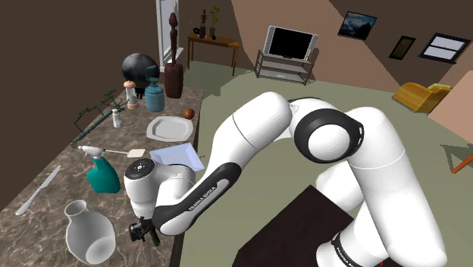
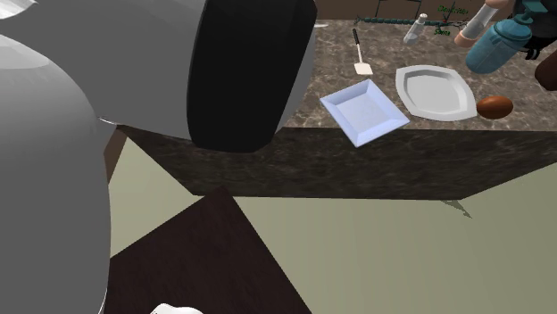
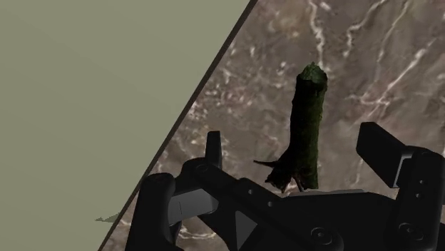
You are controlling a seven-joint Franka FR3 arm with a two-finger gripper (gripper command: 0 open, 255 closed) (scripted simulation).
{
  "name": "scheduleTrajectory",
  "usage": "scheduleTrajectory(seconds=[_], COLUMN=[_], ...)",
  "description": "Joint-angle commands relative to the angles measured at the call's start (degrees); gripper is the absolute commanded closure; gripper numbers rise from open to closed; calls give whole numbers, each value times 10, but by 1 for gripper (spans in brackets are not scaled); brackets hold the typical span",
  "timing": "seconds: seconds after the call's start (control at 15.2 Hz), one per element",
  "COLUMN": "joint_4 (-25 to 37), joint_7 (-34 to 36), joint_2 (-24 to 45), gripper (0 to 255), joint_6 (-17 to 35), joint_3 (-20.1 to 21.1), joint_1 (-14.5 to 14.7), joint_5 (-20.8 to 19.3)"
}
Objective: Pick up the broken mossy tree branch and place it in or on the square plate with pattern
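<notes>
Visibly, FRANKA EMIKA arm (image 1: 203, 196), claw (image 3: 296, 146) agape.

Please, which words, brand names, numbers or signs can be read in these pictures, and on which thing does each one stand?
"FRANKA EMIKA": in white letters on a black band of the arm, near the wrist, in the shoulder view.
Light lettering on a black band of the arm's lower link: too small to read.
Green lettering at the far side of the counter, in the second exterior view: too blurred to read.
No numbers or signs are readable.

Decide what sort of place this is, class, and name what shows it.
Probably a home's open living area: a television, a yellow armchair and framed pictures on the walls, beside a dark marbled counter.
</notes>
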Motion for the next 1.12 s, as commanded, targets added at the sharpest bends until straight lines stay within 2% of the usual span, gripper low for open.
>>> scheduleTrajectory(seconds=[0.0, 0.33, 0.4, 1.06], joint_4=[2, 2, 2, 0], joint_7=[0, 0, 0, -1], joint_2=[3, 3, 3, -3], gripper=[0, 0, 255, 255], joint_6=[1, 1, 1, -3], joint_3=[-1, -1, -1, 1], joint_1=[1, 1, 1, -1], joint_5=[-1, -1, -1, 1])
